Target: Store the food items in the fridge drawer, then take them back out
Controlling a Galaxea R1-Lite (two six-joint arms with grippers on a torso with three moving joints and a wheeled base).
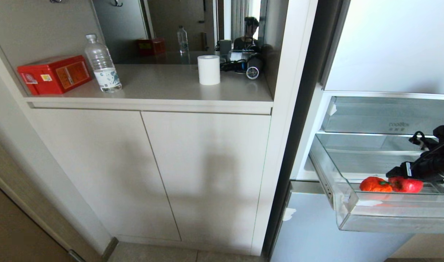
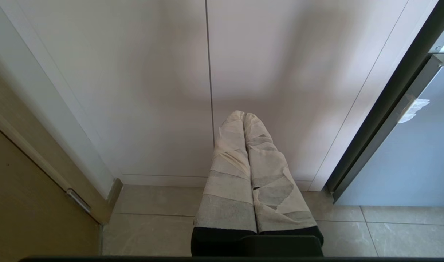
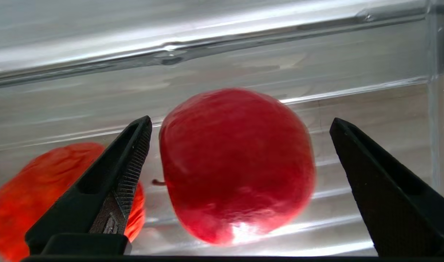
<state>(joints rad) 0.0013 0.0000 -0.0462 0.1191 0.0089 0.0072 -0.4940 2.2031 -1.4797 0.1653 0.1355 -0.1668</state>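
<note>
A: What is the biggest thing here?

B: The fridge drawer (image 1: 371, 213). It is pulled out, and it is clear plastic with a pale shiny front. There is one of it. A thinner clear tray (image 1: 382, 116) sits above it.

A: And on the bench (image 1: 163, 89) beside the fridge?

B: One red box (image 1: 54, 74), one water bottle (image 1: 102, 64) and one white paper roll (image 1: 209, 70).

A: Where is the food?

B: Two round fruits lie inside the drawer, just beside each other. One is the orange-red fruit (image 1: 375, 185) with a green top. One is the deep red fruit (image 1: 407, 185).

A: What are the claws doing?

B: The right claw (image 3: 240, 160) is down in the drawer. It is spread wide with nothing gripped, one finger on each side of the deep red fruit. The left claw (image 2: 244, 118) hangs low by the cupboard doors (image 2: 207, 91), pressed closed with nothing in it.

A: How will the red fruit feel?

B: I think light and firm, but smooth and slippery. It looks like it could roll. I would squeeze it gently around its fat middle, not near the little stem.
</note>
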